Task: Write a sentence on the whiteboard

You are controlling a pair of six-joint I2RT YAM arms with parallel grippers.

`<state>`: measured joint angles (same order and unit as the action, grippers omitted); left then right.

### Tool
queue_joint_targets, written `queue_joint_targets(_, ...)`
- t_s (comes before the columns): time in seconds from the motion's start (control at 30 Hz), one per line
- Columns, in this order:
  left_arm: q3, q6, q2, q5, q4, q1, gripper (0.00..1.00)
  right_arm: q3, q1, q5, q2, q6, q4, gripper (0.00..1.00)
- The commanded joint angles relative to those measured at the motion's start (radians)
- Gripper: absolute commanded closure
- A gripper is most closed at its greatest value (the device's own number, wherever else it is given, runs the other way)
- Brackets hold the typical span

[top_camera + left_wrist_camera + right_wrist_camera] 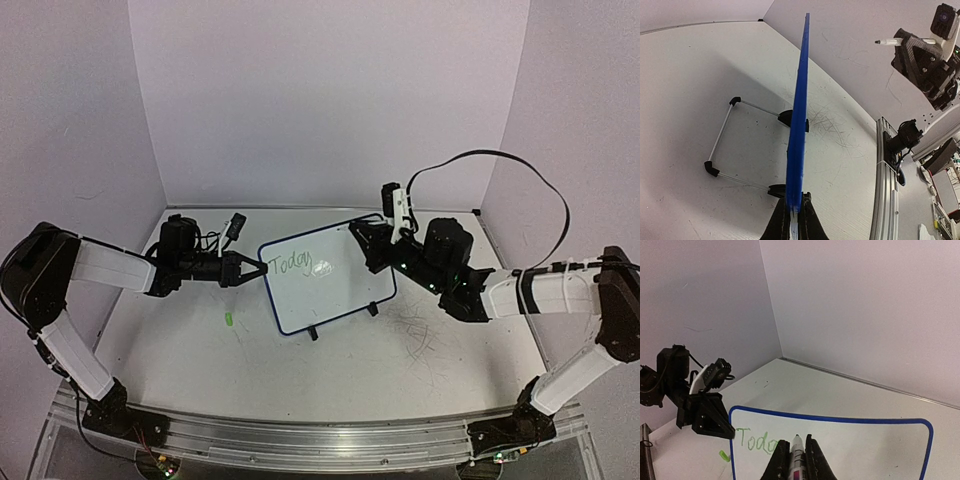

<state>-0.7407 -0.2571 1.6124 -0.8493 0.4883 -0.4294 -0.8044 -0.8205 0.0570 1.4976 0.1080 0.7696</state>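
Observation:
The whiteboard (335, 285) stands tilted on its two black feet mid-table, white with a blue frame. My left gripper (255, 268) is shut on its left edge; in the left wrist view the board (799, 125) shows edge-on, running up from between the jaws of the gripper (794, 205). The sentence (293, 264) is green handwriting reading "Today" at the board's upper left. My right gripper (796, 445) is shut on a marker (797, 452), tip pointing at the board (865, 445) just right of the green letters (756, 440). The marker tip (879, 42) stands off the board face.
A small green cap (228, 318) lies on the table left of the board. The board's wire stand (722, 135) stretches out behind it. Walls close in the table at the back and on both sides. An aluminium rail (300, 440) runs along the near edge.

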Motion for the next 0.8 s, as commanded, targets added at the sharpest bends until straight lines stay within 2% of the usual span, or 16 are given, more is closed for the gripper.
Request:
queue_joint_targets(0.0, 0.013, 0.034, -0.066, 0.073, -0.007, 0.004, 1.0, 0.031, -0.012, 0.029, 0.012, -0.031, 0.049, 1.0)
queue_joint_targets(0.43, 0.002, 0.058, -0.09, 0.115, -0.051, 0.002, 1.0, 0.14, -0.011, 0.026, 0.022, -0.1, 0.174, 1.0)
queue_joint_targets(0.67, 0.007, 0.085, -0.066, 0.114, -0.052, -0.02, 1.0, 0.157, -0.016, 0.01, -0.022, -0.098, 0.17, 1.0)
queue_joint_targets(0.77, 0.004, 0.088, -0.058, 0.112, -0.054, -0.022, 1.0, 0.117, -0.027, -0.014, -0.023, -0.13, 0.106, 1.0)
